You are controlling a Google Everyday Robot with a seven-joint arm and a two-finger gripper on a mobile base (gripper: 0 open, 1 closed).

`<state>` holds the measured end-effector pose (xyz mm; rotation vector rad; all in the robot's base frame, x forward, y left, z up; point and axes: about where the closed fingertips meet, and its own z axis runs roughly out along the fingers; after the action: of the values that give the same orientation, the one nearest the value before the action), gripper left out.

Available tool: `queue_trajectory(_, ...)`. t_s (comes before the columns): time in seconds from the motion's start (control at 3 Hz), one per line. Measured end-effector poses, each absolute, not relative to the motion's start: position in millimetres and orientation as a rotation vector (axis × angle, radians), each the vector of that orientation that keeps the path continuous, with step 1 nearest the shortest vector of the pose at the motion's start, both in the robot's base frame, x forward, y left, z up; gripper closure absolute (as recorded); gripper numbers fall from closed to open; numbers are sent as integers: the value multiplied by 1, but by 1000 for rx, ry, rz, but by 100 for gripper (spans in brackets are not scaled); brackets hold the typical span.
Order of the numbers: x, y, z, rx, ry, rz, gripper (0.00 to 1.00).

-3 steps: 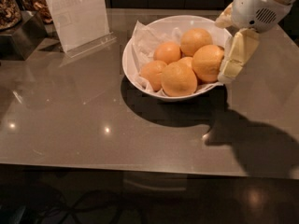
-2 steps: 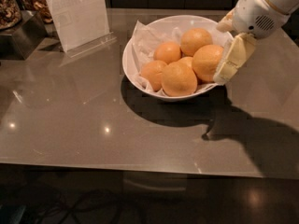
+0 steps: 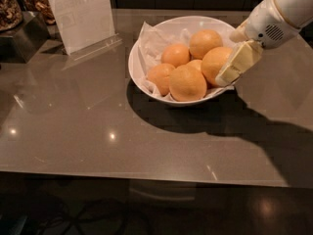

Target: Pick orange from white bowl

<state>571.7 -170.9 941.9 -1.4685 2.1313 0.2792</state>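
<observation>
A: What colours were there?
B: The orange [image 3: 215,61] was yellow-orange, the white bowl [image 3: 195,22] glossy white, its paper [image 3: 146,43] white, the table [image 3: 98,131] grey-brown.
A: And the tool [image 3: 234,58]?
B: Cream, at the bowl's right rim.

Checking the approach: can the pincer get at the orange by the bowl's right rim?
Probably yes: the pincer is beside that orange, over the rim of the white bowl, nothing between them.

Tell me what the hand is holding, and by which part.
Cannot be told. The hand is at the white bowl's right rim, against the rightmost orange, which lies in the bowl.
</observation>
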Motion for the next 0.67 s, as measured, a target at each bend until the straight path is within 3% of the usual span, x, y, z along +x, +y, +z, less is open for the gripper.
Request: queue_trajectory(0.67,582,-173,928,-1386,2157,338,9)
